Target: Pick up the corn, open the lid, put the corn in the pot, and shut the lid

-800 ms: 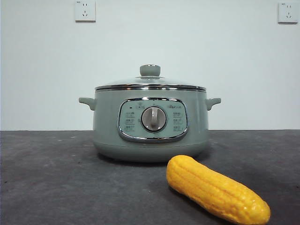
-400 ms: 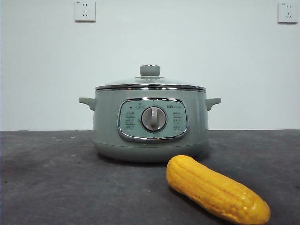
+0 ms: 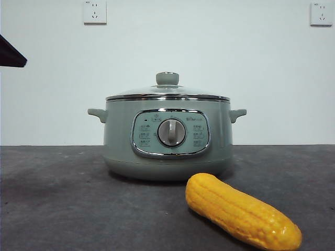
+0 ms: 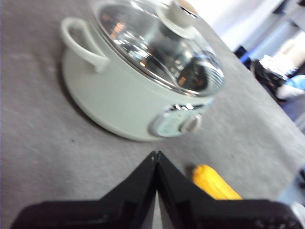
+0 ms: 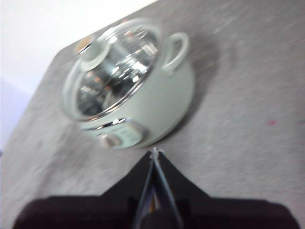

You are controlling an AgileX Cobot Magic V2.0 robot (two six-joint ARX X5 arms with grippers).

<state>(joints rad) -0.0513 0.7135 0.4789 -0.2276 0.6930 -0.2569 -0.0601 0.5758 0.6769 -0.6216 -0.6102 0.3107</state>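
The sage-green pot (image 3: 167, 151) stands mid-table with the glass lid (image 3: 167, 93) resting on it, knob up. The yellow corn (image 3: 242, 210) lies on the dark table in front of the pot and to its right, slanting toward the near edge. My left gripper (image 4: 156, 153) is shut and holds nothing; it hovers above the table short of the pot (image 4: 124, 100), lid (image 4: 157, 45) and corn (image 4: 215, 182). My right gripper (image 5: 155, 151) is also shut and empty, above the table near the pot (image 5: 162, 107) and lid (image 5: 112, 69). A black arm tip (image 3: 10, 52) shows at the front view's left edge.
A white wall with two sockets (image 3: 95, 11) (image 3: 321, 13) rises behind the table (image 3: 63, 198). Beyond the table's far side, the left wrist view shows blurred dark and blue clutter (image 4: 276, 76).
A black arm tip has come into the front view at the upper left edge. The pot, lid and corn have not moved.
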